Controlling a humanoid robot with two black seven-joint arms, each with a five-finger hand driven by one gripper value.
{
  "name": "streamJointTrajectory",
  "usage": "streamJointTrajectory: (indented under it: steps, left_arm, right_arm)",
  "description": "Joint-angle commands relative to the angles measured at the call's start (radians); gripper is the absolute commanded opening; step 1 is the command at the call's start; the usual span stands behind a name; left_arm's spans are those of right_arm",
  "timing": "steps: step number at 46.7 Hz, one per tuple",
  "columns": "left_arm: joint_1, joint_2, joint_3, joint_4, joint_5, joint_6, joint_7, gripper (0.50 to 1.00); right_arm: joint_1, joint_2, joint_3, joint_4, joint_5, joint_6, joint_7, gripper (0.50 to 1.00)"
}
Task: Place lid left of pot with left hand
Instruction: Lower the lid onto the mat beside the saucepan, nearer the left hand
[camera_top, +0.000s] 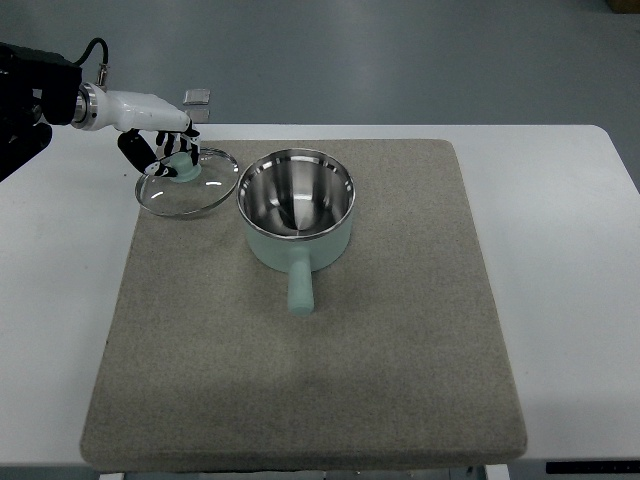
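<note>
Left hand (165, 140) fingers grasp the mint knob of the round glass lid (187, 182), steel-rimmed, at the mat's (300, 380) far-left corner beside the pot (297, 215).

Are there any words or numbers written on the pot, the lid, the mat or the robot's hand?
None can be read.
pot: plain steel inside and mint green outside, no print in view.
lid: clear glass with a green knob, no label.
mat: bare grey fabric.
left hand: white and black shell, no marking visible.
</note>
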Motion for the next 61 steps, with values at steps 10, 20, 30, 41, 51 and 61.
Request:
streamJointTrajectory:
  steps: [10, 20, 30, 41, 51, 61]
  left_arm:
    - [0.001, -0.058, -0.001, 0.037, 0.0, 0.031, 0.0, 0.5]
    - [-0.004, -0.074, 0.03, 0.046, 0.008, 0.034, 0.0, 0.5]
    - [-0.015, -0.081, 0.071, 0.047, 0.011, 0.037, 0.0, 0.5]
    - [-0.029, -0.082, 0.07, 0.047, 0.011, 0.046, 0.0, 0.5]
    - [-0.019, -0.081, 0.068, 0.046, 0.003, 0.096, 0.0, 0.5]
    - [-0.018, -0.079, 0.07, 0.046, 0.005, 0.109, 0.0, 0.593]
  right_arm:
    - [0.0, 0.0, 0.0, 0.0, 0.0, 0.0, 0.0, 0.924]
    - [0.0, 0.0, 0.0, 0.0, 0.0, 0.0, 0.0, 0.924]
    - [0.0, 0.0, 0.0, 0.0, 0.0, 0.0, 0.0, 0.924]
    - [0.0, 0.0, 0.0, 0.0, 0.0, 0.0, 0.0, 0.924]
    - [0.0, 0.0, 0.0, 0.0, 0.0, 0.0, 0.0, 0.924]
    - [0.0, 0.0, 0.0, 0.0, 0.0, 0.0, 0.0, 0.924]
